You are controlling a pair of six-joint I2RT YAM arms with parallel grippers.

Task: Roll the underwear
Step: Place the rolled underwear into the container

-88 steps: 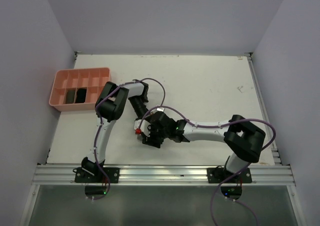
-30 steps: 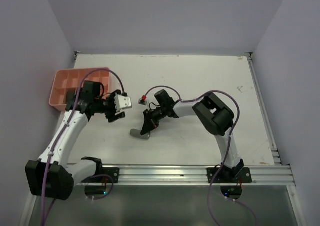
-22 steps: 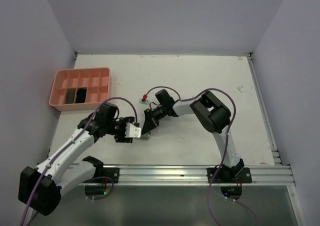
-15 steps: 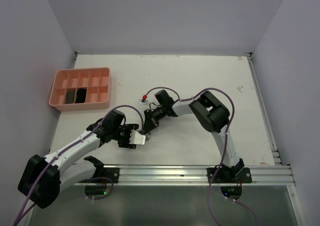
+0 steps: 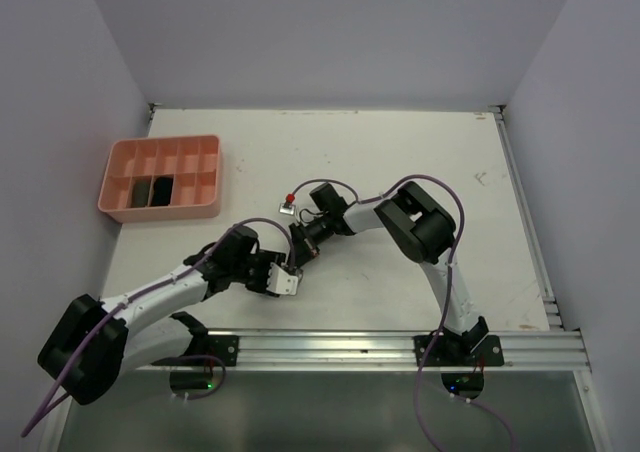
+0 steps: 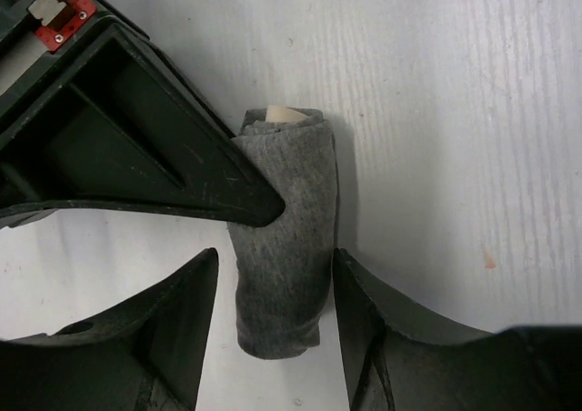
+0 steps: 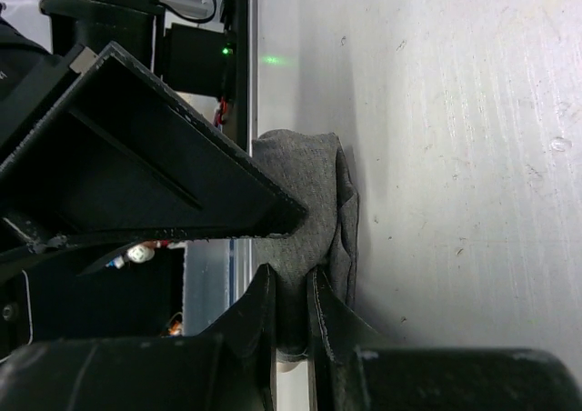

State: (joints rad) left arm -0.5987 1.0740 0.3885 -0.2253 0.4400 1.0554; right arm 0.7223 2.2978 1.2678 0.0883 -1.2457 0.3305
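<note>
A grey underwear roll (image 6: 286, 247) lies on the white table (image 5: 400, 162), a cream edge showing at its far end. My left gripper (image 6: 275, 256) is open and straddles the roll's near end, with a gap at the left finger (image 6: 186, 302). My right gripper (image 7: 291, 270) is shut on the same grey roll (image 7: 314, 184), pinching its cloth between both fingers. In the top view the two grippers meet front of centre, the left gripper (image 5: 287, 278) just below the right gripper (image 5: 300, 248), and they hide the roll. Two dark rolls (image 5: 151, 190) sit in the pink tray (image 5: 113, 162).
The pink tray stands at the far left of the table. An aluminium rail (image 5: 330, 347) runs along the near edge, close behind the grippers. The right arm's elbow (image 5: 420, 222) arches over the table's right side. Purple cables loop over both arms.
My left arm has swung from beside the pink tray down to the grey roll, and its jaws have narrowed around it. The right gripper has kept its hold, barely moving.
</note>
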